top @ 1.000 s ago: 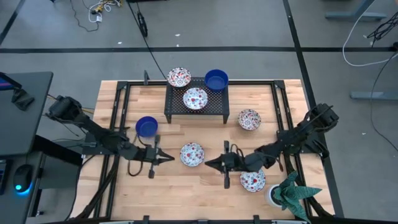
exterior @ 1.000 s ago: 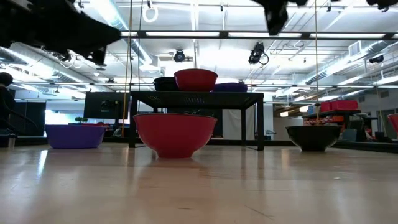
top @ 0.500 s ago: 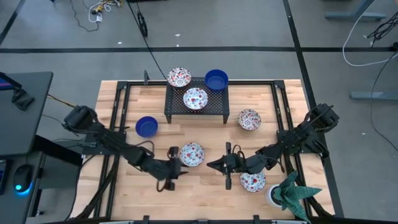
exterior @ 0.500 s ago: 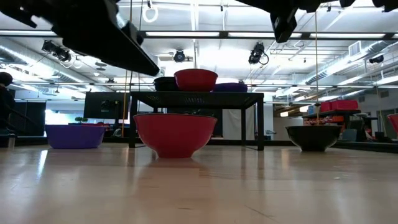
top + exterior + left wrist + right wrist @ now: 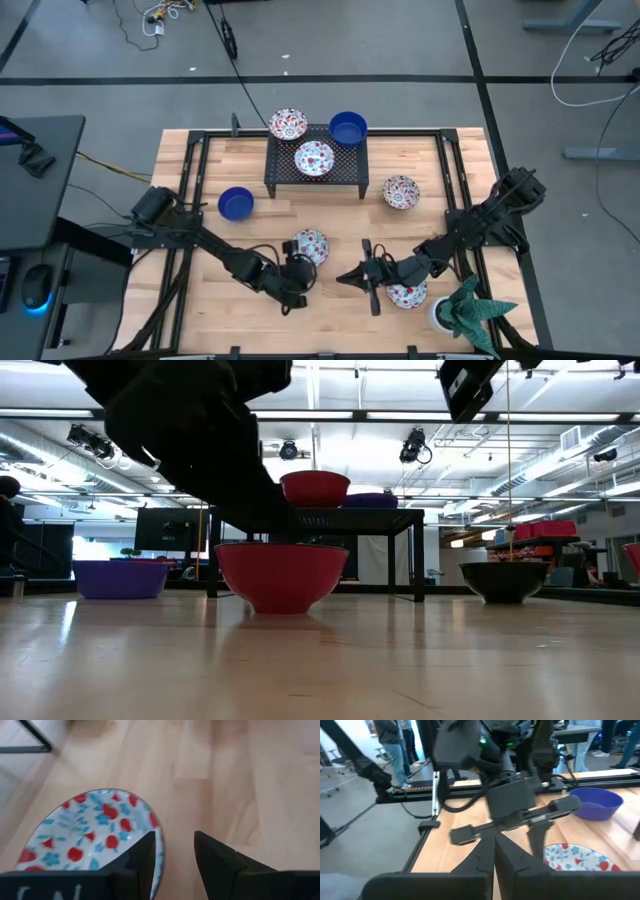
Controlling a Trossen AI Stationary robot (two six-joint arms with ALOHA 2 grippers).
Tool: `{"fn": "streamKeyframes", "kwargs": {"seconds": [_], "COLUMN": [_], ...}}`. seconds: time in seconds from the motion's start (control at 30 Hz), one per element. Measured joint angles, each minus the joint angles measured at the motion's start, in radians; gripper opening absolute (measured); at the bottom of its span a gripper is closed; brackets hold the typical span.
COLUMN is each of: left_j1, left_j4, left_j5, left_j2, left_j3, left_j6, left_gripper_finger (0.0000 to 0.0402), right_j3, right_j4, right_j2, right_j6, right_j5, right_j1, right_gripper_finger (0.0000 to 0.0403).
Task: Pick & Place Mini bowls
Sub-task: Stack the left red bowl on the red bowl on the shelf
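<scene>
A white mini bowl with red and blue flowers (image 5: 310, 243) (image 5: 90, 835) stands on the table's middle. My left gripper (image 5: 300, 263) (image 5: 175, 851) is open and slants down at the bowl's near rim, one finger (image 5: 142, 857) over the inside, the other (image 5: 212, 857) outside. No touch shows. In the low view the left arm (image 5: 200, 450) hangs just over that bowl (image 5: 282, 572). To the bowl's right my right gripper (image 5: 341, 278) (image 5: 494, 851) hovers shut and holds nothing. Another floral bowl (image 5: 408, 294) lies under the right arm.
A black mesh rack (image 5: 345, 170) at the back carries a floral bowl (image 5: 314, 158), with a floral bowl (image 5: 288, 124) and a blue bowl (image 5: 348, 127) at its far edge. A blue bowl (image 5: 236, 203) stands left, a floral bowl (image 5: 401, 191) right, a potted plant (image 5: 465, 310) at the near right corner.
My left gripper has swung from the table's left toward the middle and the near edge. It has tipped from nearly level to slanting down and now stands at the middle floral bowl's rim. My right gripper has drifted a little toward the near edge. No bowl has moved.
</scene>
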Motion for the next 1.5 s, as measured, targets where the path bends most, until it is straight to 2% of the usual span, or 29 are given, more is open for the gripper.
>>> {"fn": "streamKeyframes", "kwargs": {"seconds": [0.13, 0.47, 0.8, 1.03, 1.17, 1.5], "left_j1": [0.001, 0.0, 0.001, 0.001, 0.001, 0.001], "left_j4": [0.0, -0.012, -0.123, -0.13, -0.13, -0.146], "left_j5": [-0.041, -0.02, -0.008, -0.01, -0.013, 0.006], "left_j2": [0.004, 0.004, 0.004, 0.004, 0.004, 0.002], "left_j3": [0.0, 0.0, 0.0, 0.0, 0.0, 0.001], "left_j6": [-0.059, -0.082, -0.136, -0.139, -0.134, -0.095], "left_gripper_finger": [0.0138, 0.0138, 0.0138, 0.0135, 0.0113, 0.002], "right_j3": [0.0, 0.0, 0.0, 0.0, 0.0, 0.0], "right_j4": [-0.012, -0.02, -0.023, -0.023, -0.024, -0.024], "right_j2": [0.0, 0.0, 0.0, 0.0, 0.0, 0.0], "right_j6": [-0.014, -0.057, -0.068, -0.069, -0.049, -0.037], "right_j5": [0.0, 0.0, 0.0, 0.0, 0.0, -0.007], "right_j1": [0.025, 0.054, 0.054, 0.054, 0.054, 0.054], "right_gripper_finger": [0.0015, 0.0016, 0.0016, 0.0016, 0.0016, 0.0016]}}
